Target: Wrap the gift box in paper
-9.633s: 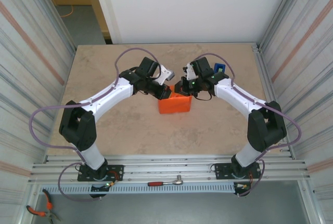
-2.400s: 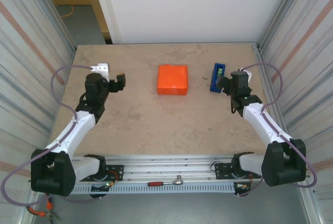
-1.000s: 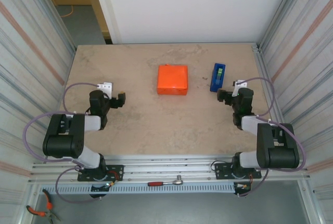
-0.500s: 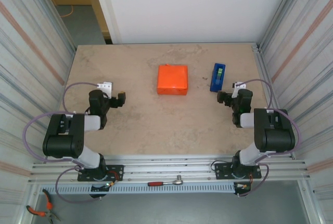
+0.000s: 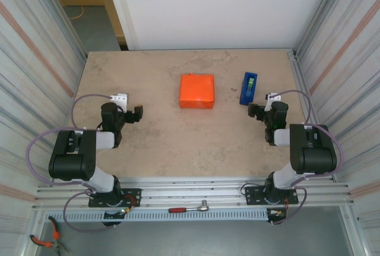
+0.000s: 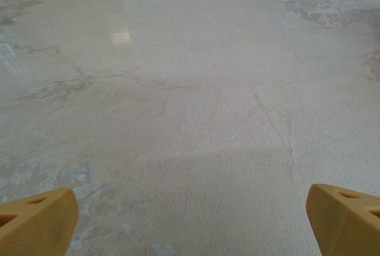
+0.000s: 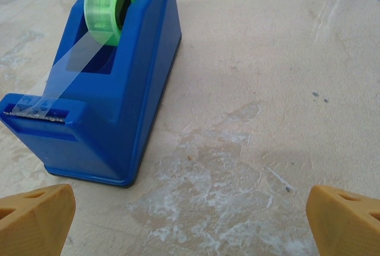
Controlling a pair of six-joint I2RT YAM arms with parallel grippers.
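The orange paper [image 5: 197, 91] lies folded into a flat squarish packet at the middle of the table, with nothing touching it. The gift box is hidden; no pink shows. My left gripper [image 5: 132, 109] rests low at the left side, open, well away from the packet. In the left wrist view its yellow fingertips [image 6: 37, 221] stand wide apart over bare tabletop. My right gripper [image 5: 259, 107] is open at the right side, just in front of the blue tape dispenser [image 5: 249, 88]. The right wrist view shows the dispenser [image 7: 101, 84] ahead and left, with nothing between the fingertips [image 7: 347, 220].
Ribbed metal walls [image 5: 35, 89] close in both sides of the table. A ratchet tool [image 5: 189, 209] lies on the front rail, and pliers [image 5: 44, 241] lie at the lower left. Both arms are folded back near their bases.
Both grippers have left the orange packet and drawn back to the table's sides. Over the last second the right arm folded further back; the left arm stayed still.
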